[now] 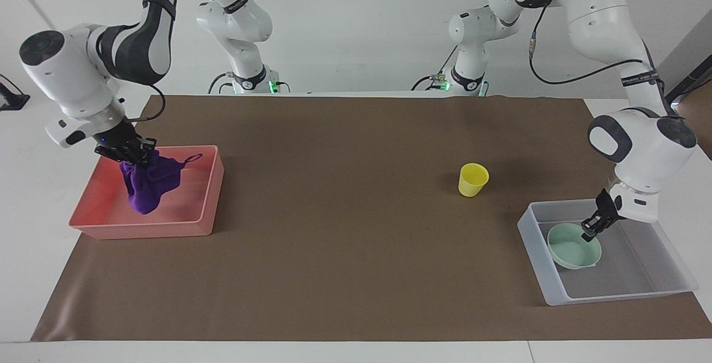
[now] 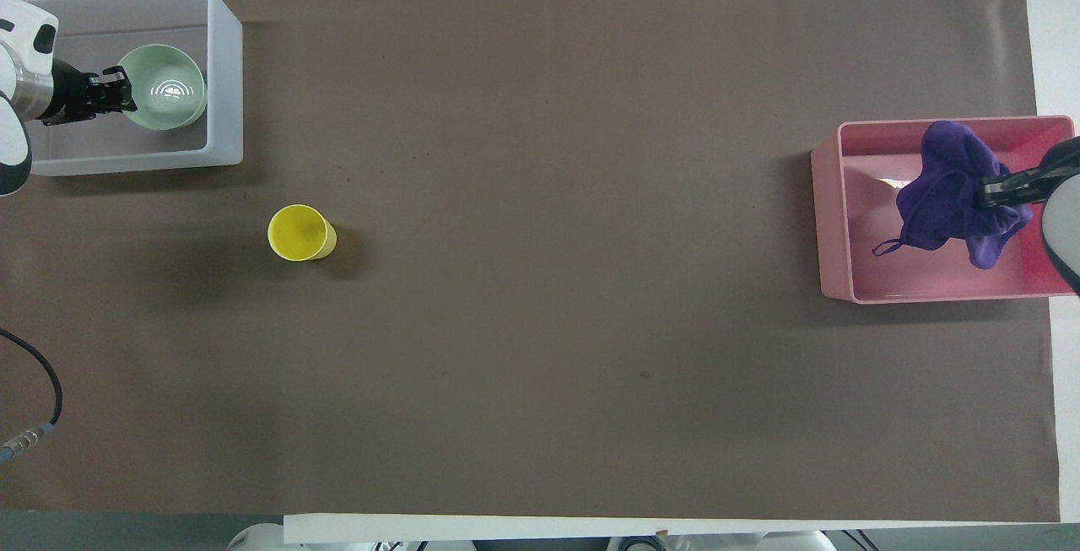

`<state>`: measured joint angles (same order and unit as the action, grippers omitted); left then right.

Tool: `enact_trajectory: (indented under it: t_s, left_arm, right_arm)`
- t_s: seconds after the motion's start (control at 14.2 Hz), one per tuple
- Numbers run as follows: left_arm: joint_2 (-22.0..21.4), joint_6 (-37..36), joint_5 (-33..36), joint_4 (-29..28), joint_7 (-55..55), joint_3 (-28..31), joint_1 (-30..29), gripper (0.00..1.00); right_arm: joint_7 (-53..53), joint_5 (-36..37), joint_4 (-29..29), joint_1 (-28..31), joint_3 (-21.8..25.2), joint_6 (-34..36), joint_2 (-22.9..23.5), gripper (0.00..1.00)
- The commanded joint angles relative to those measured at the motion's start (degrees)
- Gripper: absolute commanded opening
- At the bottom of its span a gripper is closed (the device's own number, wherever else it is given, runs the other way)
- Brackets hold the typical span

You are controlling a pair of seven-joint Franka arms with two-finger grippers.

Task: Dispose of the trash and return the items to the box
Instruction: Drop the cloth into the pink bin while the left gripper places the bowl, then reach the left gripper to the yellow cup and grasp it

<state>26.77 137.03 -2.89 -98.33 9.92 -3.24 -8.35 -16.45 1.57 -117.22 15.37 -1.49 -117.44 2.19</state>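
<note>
My right gripper (image 1: 136, 154) is shut on the purple cloth (image 1: 146, 185) and holds it over the salmon-pink tray (image 1: 144, 229). The cloth hangs down inside the tray walls, its string loop to one side; it also shows in the overhead view (image 2: 945, 197). My left gripper (image 1: 588, 233) is shut on the rim of the mint-green bowl (image 1: 570, 249), low inside the translucent bin (image 1: 612, 295). The bowl hides the bin's white square. The yellow cup (image 1: 473, 179) stands upright on the mat, nearer to the robots than the bin.
A brown mat (image 1: 356, 240) covers the table. The pink tray (image 2: 831, 222) lies at the right arm's end, the bin (image 2: 224, 70) at the left arm's end. The cup (image 2: 299, 233) stands alone between them, toward the bin.
</note>
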Motion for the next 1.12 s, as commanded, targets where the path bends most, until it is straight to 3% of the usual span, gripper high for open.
enact_trajectory:
  t_s: [0.0,0.14,0.21,0.28,0.49,0.7,0.91,1.05]
  left_arm:
    - [-0.14,-0.1,0.43,1.65,0.19,0.34,0.71,0.97]
    - [-3.98,-2.63,0.7,2.79,0.54,0.34,1.06,1.0]
    - [-6.61,-6.04,0.78,2.97,0.54,0.34,1.84,1.0]
    - [-9.25,-9.91,0.87,3.06,0.54,0.34,2.55,1.0]
    - [-17.25,-23.52,1.49,-0.96,0.63,0.08,6.83,1.0]
    - [-23.67,-29.27,1.49,-11.4,9.2,-0.1,15.18,1.0]
    - [-29.56,-20.0,1.49,-25.2,11.88,-0.19,19.33,1.0]
    - [-31.25,-14.89,1.49,-30.5,11.96,-0.19,19.52,1.0]
  right_arm:
    - [0.1,1.15,-6.6,-0.07,-0.71,-8.04,-0.18,0.08]
    - [0.1,1.15,-7.93,0.19,-0.71,-10.88,0.53,0.18]
    - [0.19,1.15,-7.59,-0.16,-0.71,-10.54,0.53,0.35]
    - [0.62,1.15,-7.5,0.18,-0.71,-10.53,0.62,0.67]
    - [1.24,0.98,-3.04,-0.07,-0.8,-4.32,0.62,0.91]
    - [5.62,0.27,1.8,-3.74,-1.24,-0.7,0.62,0.99]
    - [11.86,0.27,7.51,-8.24,-1.24,4.47,2.2,0.99]
    - [12.49,0.27,14.0,-10.88,-1.24,12.11,3.34,0.99]
